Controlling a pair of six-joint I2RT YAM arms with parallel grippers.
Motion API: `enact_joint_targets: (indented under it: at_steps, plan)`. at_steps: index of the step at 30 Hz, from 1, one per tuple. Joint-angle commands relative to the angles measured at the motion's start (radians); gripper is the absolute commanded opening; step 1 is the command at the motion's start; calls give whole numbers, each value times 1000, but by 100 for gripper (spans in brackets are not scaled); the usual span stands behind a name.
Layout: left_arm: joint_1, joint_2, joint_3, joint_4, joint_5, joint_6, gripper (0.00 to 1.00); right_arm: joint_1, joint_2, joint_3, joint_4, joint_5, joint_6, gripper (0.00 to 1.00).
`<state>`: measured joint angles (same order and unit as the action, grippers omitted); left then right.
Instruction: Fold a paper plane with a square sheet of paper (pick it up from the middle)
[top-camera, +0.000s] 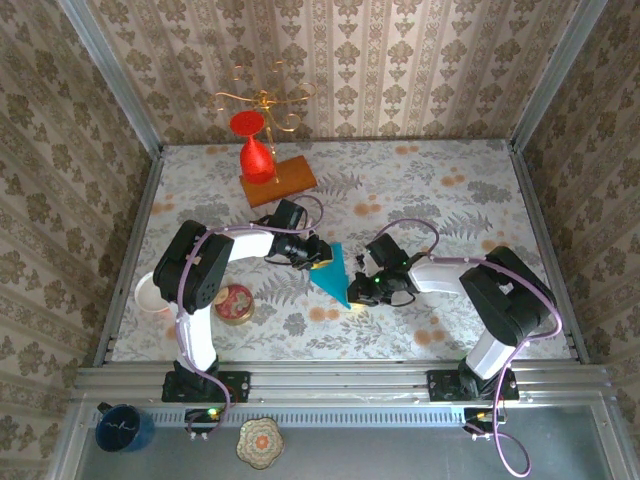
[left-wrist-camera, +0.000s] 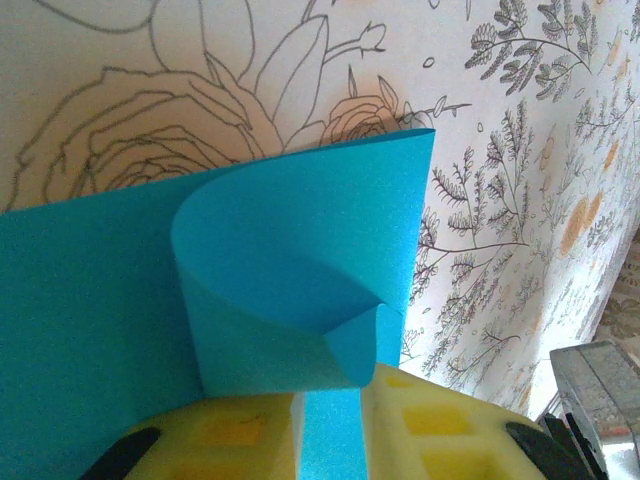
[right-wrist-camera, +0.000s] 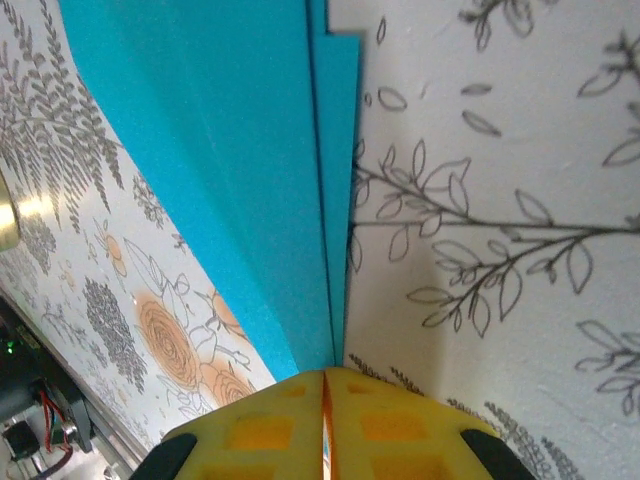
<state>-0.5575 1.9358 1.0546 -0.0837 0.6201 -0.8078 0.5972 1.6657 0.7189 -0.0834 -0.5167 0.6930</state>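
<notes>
Creased teal-blue square sheet of paper (top-camera: 333, 275) lies central on the desk (top-camera: 450, 200), between both hands. Left hand (top-camera: 318, 262): narrow gap, paper inside, grip unclear. Right hand (top-camera: 360, 287): pressed shut at the paper's right edge.

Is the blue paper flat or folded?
Folded. The paper is a narrow triangle from above; close up, layers stack along a crease.

No legible text, label or number on anything.

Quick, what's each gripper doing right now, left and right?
Left gripper: partly open on the folded teal paper.
Right gripper: fingers shut, pressing down on the same paper's narrow end.
</notes>
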Motion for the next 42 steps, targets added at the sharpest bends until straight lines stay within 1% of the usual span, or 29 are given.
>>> enact_joint_targets:
  at_steps: [1, 4, 8, 11, 14, 18, 22, 27, 34, 37, 42]
  plan:
    - [11, 50, -23, -121, -121, -15, 24, 19, -18, -54, -161, -34, -21, 11]
    - [11, 49, -24, -120, -117, -12, 24, 17, -63, -51, -179, -4, -30, 11]
    - [11, 45, -25, -119, -112, -6, 24, 15, -136, -8, -135, 39, -26, 14]
    - [11, 45, -21, -120, -110, -2, 24, 16, -135, 51, -104, 59, -25, 14]
    - [11, 47, -19, -123, -109, -1, 24, 21, -71, 130, -80, 79, -28, 13]
    - [11, 48, -18, -126, -107, -2, 24, 39, 77, 240, -62, 67, -11, 9]
    - [10, 46, -18, -133, -110, -1, 24, 39, 154, 250, -25, 67, 13, 5]
    - [8, 56, -7, -147, -113, -2, 24, 33, 175, 206, 13, 57, 32, 3]
    - [8, 66, 2, -171, -128, 1, 23, 12, 179, 71, 89, 15, 62, 2]
    - [10, 67, 1, -180, -137, 2, 23, 13, 151, 22, 88, -3, 65, 1]
    - [11, 70, 1, -185, -145, -1, 22, 15, 59, -64, 63, -25, 65, 1]
